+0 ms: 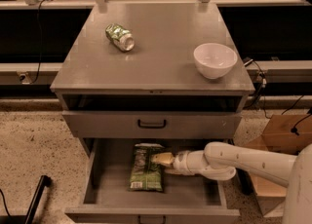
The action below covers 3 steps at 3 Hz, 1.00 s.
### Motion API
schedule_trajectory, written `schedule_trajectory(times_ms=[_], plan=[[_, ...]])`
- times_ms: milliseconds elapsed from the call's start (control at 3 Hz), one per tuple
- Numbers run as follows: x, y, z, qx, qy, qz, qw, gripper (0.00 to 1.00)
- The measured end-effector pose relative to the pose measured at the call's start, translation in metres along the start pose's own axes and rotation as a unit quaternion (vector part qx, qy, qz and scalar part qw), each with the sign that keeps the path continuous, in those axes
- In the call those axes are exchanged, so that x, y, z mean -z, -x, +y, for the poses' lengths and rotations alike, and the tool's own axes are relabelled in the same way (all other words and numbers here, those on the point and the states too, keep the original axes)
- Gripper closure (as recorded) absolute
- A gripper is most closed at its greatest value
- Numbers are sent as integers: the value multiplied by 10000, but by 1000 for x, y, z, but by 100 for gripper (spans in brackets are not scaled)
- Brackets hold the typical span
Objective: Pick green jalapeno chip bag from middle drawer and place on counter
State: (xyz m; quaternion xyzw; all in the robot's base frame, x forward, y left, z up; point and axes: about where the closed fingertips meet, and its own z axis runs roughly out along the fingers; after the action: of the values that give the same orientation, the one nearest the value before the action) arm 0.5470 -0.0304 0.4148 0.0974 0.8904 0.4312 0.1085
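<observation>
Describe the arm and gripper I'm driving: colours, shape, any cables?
The arm is smooth, glossy white, built of rounded tubular shells with a bulbous joint near the wrist. The gripper, inside the middle drawer at the green jalapeno chip bag, narrows to a pale yellowish tip. No cables show on it.

Gripper [163,158] in middle drawer [195,191], at green jalapeno chip bag [145,172].

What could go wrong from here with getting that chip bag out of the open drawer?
The gripper sits at one long edge of the green jalapeno chip bag, so an off-centre hold might slip. The bag lies close under the closed drawer front above the middle drawer; a lift could snag there. The white bowl on the counter could get bumped.
</observation>
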Motion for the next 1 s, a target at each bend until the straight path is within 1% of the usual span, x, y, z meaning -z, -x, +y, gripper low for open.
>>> schedule_trajectory(times_ms=[333,667,1000], plan=[[-4,-3,1,38,5,23,10000,37],[-9,2,-2,7,-33,-29,10000,39],[-20,12,-11,31,-153,-82,9998,44]])
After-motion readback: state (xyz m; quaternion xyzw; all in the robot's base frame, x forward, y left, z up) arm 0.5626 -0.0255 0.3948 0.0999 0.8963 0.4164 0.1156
